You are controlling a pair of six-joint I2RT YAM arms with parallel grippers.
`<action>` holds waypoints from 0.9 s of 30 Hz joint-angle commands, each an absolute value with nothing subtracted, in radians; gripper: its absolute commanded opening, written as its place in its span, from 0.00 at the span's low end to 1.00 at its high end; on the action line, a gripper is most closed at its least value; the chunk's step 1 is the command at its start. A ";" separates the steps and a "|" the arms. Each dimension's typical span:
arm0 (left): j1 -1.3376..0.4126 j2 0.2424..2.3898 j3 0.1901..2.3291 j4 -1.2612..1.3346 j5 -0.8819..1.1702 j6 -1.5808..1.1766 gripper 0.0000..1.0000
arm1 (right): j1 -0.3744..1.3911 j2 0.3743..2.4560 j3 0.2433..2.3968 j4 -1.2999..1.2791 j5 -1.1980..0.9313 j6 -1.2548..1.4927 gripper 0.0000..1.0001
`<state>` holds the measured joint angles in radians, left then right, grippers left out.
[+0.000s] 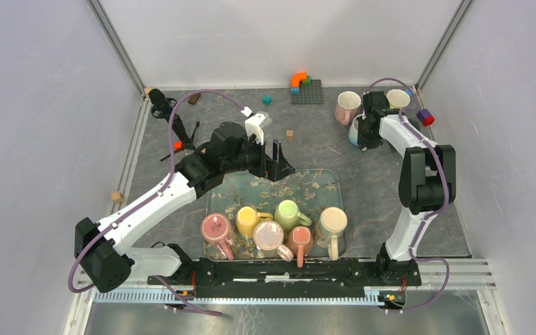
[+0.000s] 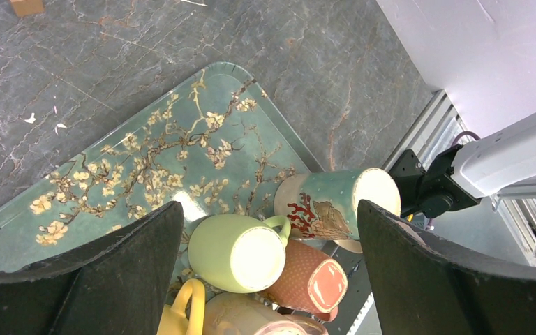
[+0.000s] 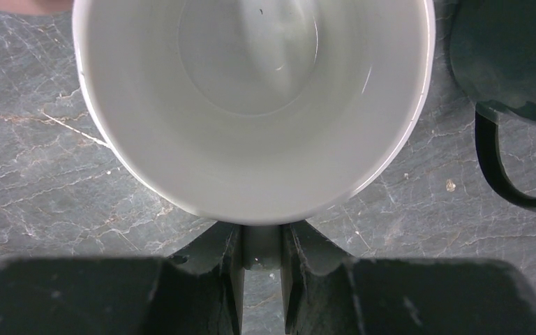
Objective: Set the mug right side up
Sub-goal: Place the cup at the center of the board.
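Right gripper [image 3: 262,241] clamped narrow on handle of white mug [image 3: 251,105], mouth up, frame centre. Base needed seating flat before release. Left gripper [image 2: 269,209] gaped wide.

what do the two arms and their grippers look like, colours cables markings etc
The left arm and right arm have white links with chunky black joints. A purple cable runs along each. The left gripper and right gripper have matte black, blocky fingers. No markings are readable.

A blossom-patterned tray [image 1: 300,185] lies flat; beyond it sit a wooden cube [image 1: 289,134], a teal cube [image 1: 267,100] and a grey baseplate [image 1: 308,93].
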<state>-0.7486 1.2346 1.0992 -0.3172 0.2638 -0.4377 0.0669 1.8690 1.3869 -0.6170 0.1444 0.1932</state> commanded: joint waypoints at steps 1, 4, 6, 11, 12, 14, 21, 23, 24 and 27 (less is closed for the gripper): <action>-0.753 1.220 1.094 -0.317 0.261 -0.394 1.00 | 0.063 1.874 1.467 -0.572 0.167 0.181 0.22; -0.753 1.221 1.092 -0.317 0.261 -0.395 1.00 | 0.062 1.882 1.474 -0.574 0.165 0.181 0.26; -0.753 1.225 1.092 -0.316 0.264 -0.396 1.00 | 0.063 1.887 1.479 -0.579 0.167 0.180 0.29; -0.753 1.229 1.092 -0.314 0.270 -0.399 1.00 | 0.062 1.891 1.486 -0.582 0.164 0.180 0.35; -0.752 1.229 1.092 -0.314 0.271 -0.399 1.00 | 0.062 1.890 1.488 -0.583 0.163 0.181 0.37; -0.754 1.230 1.092 -0.316 0.273 -0.399 1.00 | 0.063 1.885 1.486 -0.588 0.163 0.182 0.39; -0.752 1.230 1.085 -0.307 0.281 -0.405 1.00 | 0.062 1.824 1.439 -0.582 0.170 0.182 0.51; -0.753 1.227 1.082 -0.304 0.280 -0.405 1.00 | 0.063 1.796 1.419 -0.579 0.172 0.184 0.56; -0.753 1.227 1.081 -0.303 0.280 -0.406 1.00 | 0.063 1.777 1.408 -0.579 0.173 0.185 0.60; -0.753 1.228 1.079 -0.299 0.283 -0.408 1.00 | 0.063 1.721 1.365 -0.570 0.169 0.189 0.66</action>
<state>-0.7486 1.2346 1.0851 -0.3206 0.2653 -0.4377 0.0647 1.8320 1.4063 -0.5991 0.1532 0.1864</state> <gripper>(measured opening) 0.994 0.629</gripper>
